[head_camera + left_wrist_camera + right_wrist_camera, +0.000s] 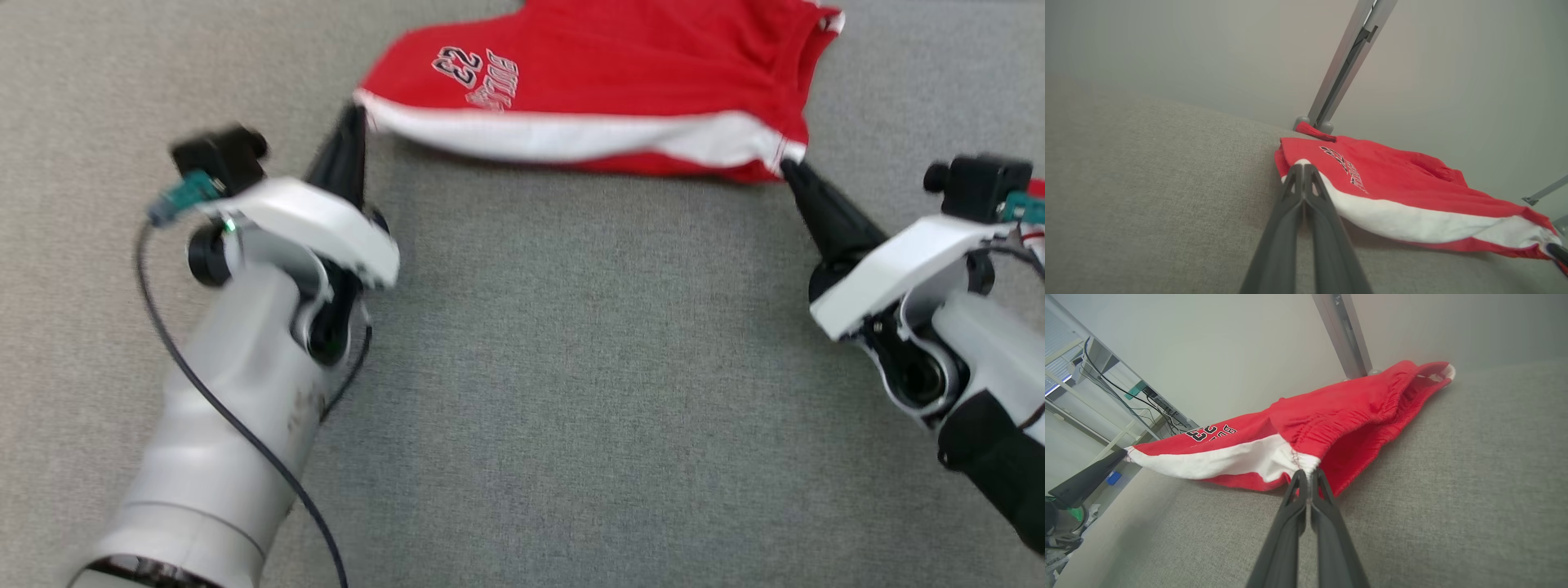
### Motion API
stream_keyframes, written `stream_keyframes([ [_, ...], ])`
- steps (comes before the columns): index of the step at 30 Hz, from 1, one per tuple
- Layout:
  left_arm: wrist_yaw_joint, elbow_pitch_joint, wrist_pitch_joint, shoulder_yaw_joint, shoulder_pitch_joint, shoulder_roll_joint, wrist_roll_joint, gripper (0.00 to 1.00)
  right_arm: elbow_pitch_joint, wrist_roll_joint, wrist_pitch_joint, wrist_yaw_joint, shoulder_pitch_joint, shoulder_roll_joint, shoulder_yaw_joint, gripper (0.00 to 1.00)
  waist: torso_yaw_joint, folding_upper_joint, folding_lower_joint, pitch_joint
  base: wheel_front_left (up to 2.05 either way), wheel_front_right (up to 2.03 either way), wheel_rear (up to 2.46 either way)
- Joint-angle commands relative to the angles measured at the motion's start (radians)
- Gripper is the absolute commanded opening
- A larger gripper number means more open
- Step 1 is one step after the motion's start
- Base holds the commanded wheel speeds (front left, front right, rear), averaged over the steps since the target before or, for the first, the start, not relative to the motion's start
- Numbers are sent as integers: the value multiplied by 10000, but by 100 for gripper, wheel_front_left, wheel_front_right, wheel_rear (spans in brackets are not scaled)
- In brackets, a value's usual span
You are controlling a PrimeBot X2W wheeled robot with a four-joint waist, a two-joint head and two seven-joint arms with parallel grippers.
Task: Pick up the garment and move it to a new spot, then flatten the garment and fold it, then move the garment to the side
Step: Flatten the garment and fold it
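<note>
Red garment (620,73) on grey table (571,367). The left gripper (357,114) is clamped tight on its near left corner, the right gripper (789,168) on its near right corner.

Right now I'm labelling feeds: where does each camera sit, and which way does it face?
Head: looks down on the grey surface; left hand and right hand each pinch the red shorts.
Left wrist: looks along its shut fingers at the shorts' hem corner.
Right wrist: along its fingers at the waistband corner.
Wrists share the shorts.
</note>
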Motion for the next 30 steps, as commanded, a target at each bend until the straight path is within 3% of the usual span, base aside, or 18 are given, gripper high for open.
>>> stream_keyframes([
  [1, -72, 151, -2, -159, 197, 35, 164, 0, -22, 198, 41, 6, 182, -92, 123, 0, 104, 0, -1, -373, 0, 0, 0],
  [6, -81, 1037, -1, -1096, 692, 213, 856, 0, 75, 751, 208, 6, 536, -326, 1106, 0, 144, 0, -1, -893, 0, 0, 0],
  [17, -68, 1667, 535, -2370, 1829, 654, 868, 0, -78, 2043, 1275, 6, 997, -482, 2690, 0, 92, 0, -1, -2074, 0, 0, 0],
  [26, -67, 885, 1568, -4261, 2865, 1823, 951, 0, -938, 2994, 3192, 5, 1765, -978, 3425, 0, 235, 0, -1, -3114, 0, 0, 0],
  [30, -60, 686, 1680, -5229, 3090, 2517, 1534, 0, -1258, 3362, 4090, 5, 2209, -1307, 3515, 0, 307, 0, -1, -3494, 0, 0, 0],
])
